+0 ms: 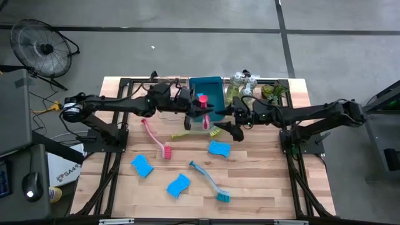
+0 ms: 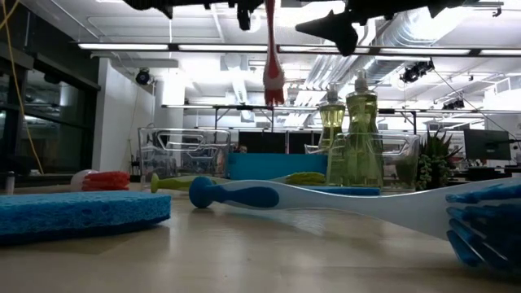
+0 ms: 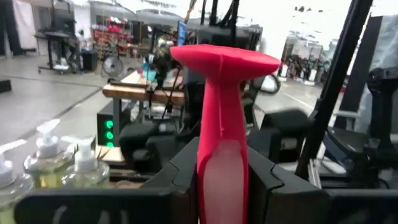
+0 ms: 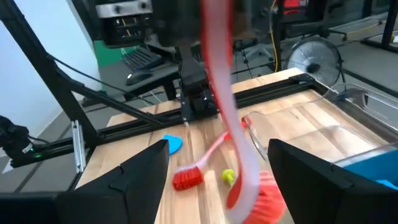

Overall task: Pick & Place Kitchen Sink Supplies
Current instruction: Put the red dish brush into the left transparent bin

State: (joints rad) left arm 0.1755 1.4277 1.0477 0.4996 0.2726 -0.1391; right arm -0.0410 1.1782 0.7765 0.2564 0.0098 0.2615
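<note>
My left gripper (image 1: 195, 111) is shut on a pink and red dish brush (image 1: 203, 102) held high by the blue bin (image 1: 209, 92). The brush also shows in the low view (image 2: 273, 65) and in the right wrist view (image 4: 230, 124). My right gripper (image 1: 234, 129) is open and empty just right of it, its fingers either side of the hanging brush in its wrist view (image 4: 217, 186) without touching. On the table lie another pink brush (image 1: 156, 139), a yellow-green brush (image 1: 199, 133), a teal brush (image 1: 209, 181) and three blue sponges (image 1: 142, 165) (image 1: 178, 185) (image 1: 219, 149). Pump bottles (image 1: 237, 87) stand at the back. My left gripper pinches the brush's handle (image 3: 222, 165) between its two fingers, a little below the flared red end (image 3: 224, 59). The fingers come level from the table's left and lie across the handle. The brush is upright, its bristle head (image 4: 267, 199) hanging down, clear of the table.
A clear tray (image 1: 199, 123) sits in front of the blue bin. A small plant (image 1: 275, 92) stands at the back right beside the bottles (image 2: 362, 138). The sponges and the teal brush (image 2: 326, 199) take up the table's near half.
</note>
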